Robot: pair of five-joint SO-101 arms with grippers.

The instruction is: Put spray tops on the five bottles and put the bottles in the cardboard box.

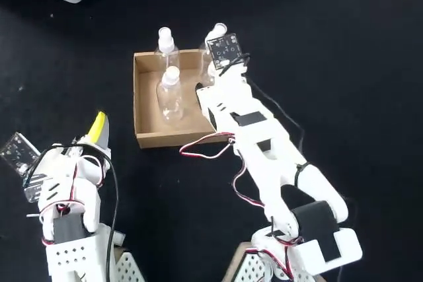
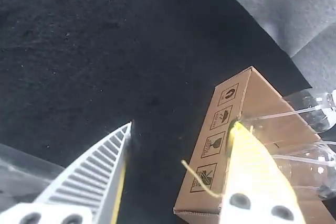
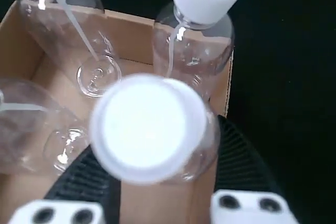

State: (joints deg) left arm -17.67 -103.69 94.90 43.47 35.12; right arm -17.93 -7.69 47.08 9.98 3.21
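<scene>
The right gripper was opening around a clear bottle with a white top. Its black fingers stood loosely around the body below the shoulder, and the bottle already stood in the cardboard box, close to the wall on the right arm's side. Three other bottles stood close around it: one at the far corner, one along the far wall and one beside it, all apparently inside the box. The step in hand appeared to be placement. The bottle already stood on the box floor between its neighbours and the near wall. It should not be tilted, because the tops stood close together and a sideways shift could topple a neighbour. The fingers should finish opening, and the arm should then rise straight up. The left gripper hung open and empty near the box, well apart from the bottles.
</scene>
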